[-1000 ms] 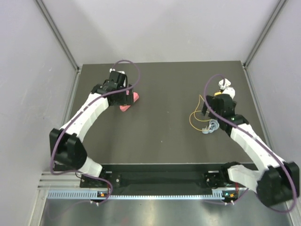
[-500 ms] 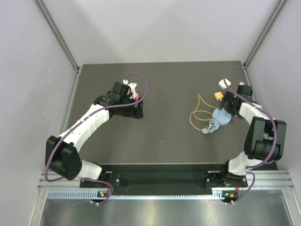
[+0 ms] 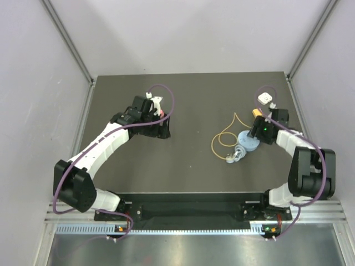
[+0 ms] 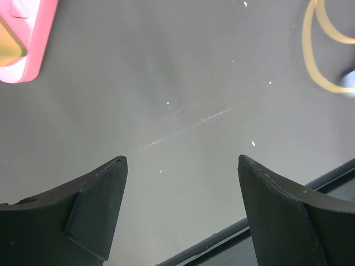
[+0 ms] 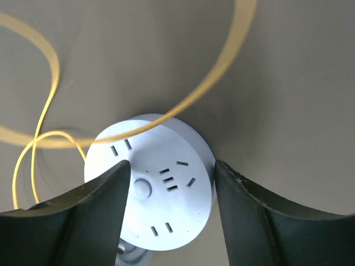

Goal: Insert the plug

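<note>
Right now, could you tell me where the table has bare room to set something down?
The widest bare patch of table lies between the left gripper and the yellow wire loop. The far middle edge is free too. It is crowded at right: blue disc, plug, white block, right gripper.

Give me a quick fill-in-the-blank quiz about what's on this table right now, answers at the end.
1. At the right pincer fingertips lies a round plastic socket disc coloured ____.
2. Near the left pincer lies a flat block coloured ____.
3. The small white square block sits ____ from the arm bases than the small yellow blocky plug.
4. The thin looping yellow wire crosses the edge of the ____.
Answers: light blue; pink; farther; disc.
</note>
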Controlling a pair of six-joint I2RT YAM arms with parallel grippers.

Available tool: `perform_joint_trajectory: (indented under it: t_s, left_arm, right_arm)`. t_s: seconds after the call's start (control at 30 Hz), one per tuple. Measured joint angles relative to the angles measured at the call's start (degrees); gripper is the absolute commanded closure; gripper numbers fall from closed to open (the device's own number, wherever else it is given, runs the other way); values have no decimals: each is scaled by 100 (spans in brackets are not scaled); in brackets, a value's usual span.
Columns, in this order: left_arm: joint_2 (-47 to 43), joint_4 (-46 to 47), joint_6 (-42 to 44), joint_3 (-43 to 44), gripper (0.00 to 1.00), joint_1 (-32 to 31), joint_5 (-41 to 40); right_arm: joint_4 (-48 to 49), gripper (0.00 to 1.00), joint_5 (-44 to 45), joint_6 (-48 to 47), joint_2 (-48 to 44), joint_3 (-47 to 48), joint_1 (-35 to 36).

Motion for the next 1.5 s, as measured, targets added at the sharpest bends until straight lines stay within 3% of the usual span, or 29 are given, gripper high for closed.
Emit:
perform_joint_trajectory:
  t_s: [0.13, 0.27, 0.33, 0.47, 0.73, 0.93, 1.2, 1.5]
  left_arm:
    - [0, 22, 15, 0, 15, 0, 120]
    - [0, 22, 57, 0, 15, 0, 131]
    - [0, 24, 79, 0, 15, 0, 125]
    - [-28, 44, 103, -63, 15, 0, 109]
    - [-125, 70, 120, -133, 16, 0, 109]
    - [-125, 72, 118, -136, 17, 0, 105]
    - [-175, 109, 111, -144, 19, 0, -63]
    - [-573, 337, 68, -269, 22, 0, -343]
  right_arm:
    - [181, 40, 26, 481, -415, -428, 979]
    - [339, 32, 9, 1106, -785, -691, 1982]
    - [306, 29, 55, 1261, -929, -662, 2124]
    - [-151, 25, 472, 1272, -1158, -289, 1963]
    - [-433, 22, 1128, 758, -1333, 706, 970]
    - [-31, 20, 1327, -297, -223, 1305, 544]
    - [197, 22, 608, -1707, 1499, 1821, 236]
    - [140, 28, 328, -2354, 2354, 2496, 120]
